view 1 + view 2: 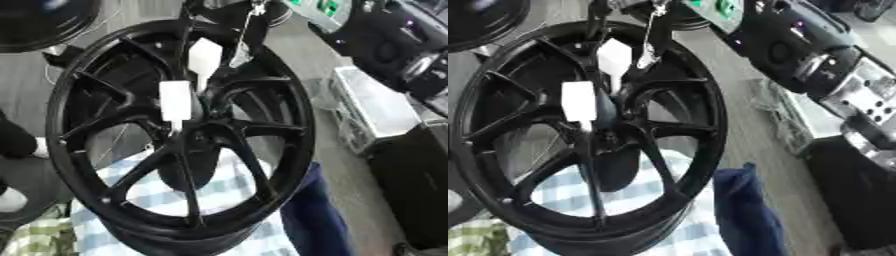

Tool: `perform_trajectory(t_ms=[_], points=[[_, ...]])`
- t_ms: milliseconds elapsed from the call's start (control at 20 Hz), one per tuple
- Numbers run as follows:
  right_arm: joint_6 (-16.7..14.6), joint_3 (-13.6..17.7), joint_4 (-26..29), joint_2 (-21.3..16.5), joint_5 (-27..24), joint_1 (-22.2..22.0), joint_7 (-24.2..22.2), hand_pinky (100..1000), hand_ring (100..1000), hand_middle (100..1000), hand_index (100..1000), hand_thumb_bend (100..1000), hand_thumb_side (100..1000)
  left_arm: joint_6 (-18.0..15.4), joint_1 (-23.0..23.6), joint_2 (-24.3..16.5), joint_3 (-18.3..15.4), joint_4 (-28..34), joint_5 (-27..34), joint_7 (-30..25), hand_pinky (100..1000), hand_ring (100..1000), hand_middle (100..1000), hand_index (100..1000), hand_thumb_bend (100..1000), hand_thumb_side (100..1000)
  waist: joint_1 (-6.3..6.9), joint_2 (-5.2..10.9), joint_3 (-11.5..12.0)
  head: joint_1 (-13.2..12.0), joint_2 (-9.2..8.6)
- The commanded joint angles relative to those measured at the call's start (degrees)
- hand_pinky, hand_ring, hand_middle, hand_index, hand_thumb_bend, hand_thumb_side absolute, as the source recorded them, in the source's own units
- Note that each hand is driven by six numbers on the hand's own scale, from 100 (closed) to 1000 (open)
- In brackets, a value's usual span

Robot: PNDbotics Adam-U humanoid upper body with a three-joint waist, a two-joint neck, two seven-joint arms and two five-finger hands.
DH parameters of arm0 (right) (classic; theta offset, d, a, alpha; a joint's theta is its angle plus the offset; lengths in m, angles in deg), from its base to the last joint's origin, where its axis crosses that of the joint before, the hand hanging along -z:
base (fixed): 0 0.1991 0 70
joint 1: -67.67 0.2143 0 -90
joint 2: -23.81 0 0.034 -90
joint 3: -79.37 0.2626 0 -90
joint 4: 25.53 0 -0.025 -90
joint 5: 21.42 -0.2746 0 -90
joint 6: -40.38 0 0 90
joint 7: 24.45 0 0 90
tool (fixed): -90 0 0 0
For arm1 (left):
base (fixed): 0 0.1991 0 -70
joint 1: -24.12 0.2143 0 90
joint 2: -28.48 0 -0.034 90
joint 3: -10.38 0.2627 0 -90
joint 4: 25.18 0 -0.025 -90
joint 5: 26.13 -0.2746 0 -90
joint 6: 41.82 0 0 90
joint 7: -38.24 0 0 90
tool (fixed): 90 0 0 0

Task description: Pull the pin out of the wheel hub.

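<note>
right hand (846,75) at 2 o'clock, blurred, fingers' state cannot be told | left hand unseen | black wheel hub (179,135) tilted at centre over blue-checked cloth (223,192) | two white tags (176,100) near its middle, toward 12 o'clock | pin not discernible

Black wheel hub (179,135) seen tilted, filling the view.
Two white tags (175,100) are seen near its centre, one above the other. A blue-and-white checked cloth (219,192) is seen under it, dark blue fabric (306,215) beside.
</note>
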State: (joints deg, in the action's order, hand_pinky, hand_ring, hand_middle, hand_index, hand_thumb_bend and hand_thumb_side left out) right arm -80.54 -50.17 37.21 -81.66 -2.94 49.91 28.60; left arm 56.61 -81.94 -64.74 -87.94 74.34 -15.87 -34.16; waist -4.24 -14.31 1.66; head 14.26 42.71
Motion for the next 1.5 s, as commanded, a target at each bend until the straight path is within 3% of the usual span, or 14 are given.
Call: perform_trajectory(t_ms=[50,900,1500], points=[[-15.0,1.0,-0.1,-0.6,0.0,1.1,-15.0,895,837,814,852,476,231,0.0,-0.3,-1.1,-0.6,0.6,-0.4,-0.1,759,689,712,690,189,731,0.24,0.71,0.1,0.3,-0.02],[-14.6,1.7,-1.6,-0.3,0.8,0.9,-15.0,893,826,788,817,429,151,0.0,0.0,-0.8,-0.9,0.6,-0.4,0.0,762,689,713,690,184,739,0.22,0.18,0.4,0.7,-0.21],[-13.3,1.4,-1.0,-0.1,-0.8,1.3,-15.0,888,811,755,779,377,147,0.1,0.2,-0.8,-0.9,0.6,-0.7,-0.1,764,689,710,691,180,744,0.06,0.14,0.5,0.7,0.02]])
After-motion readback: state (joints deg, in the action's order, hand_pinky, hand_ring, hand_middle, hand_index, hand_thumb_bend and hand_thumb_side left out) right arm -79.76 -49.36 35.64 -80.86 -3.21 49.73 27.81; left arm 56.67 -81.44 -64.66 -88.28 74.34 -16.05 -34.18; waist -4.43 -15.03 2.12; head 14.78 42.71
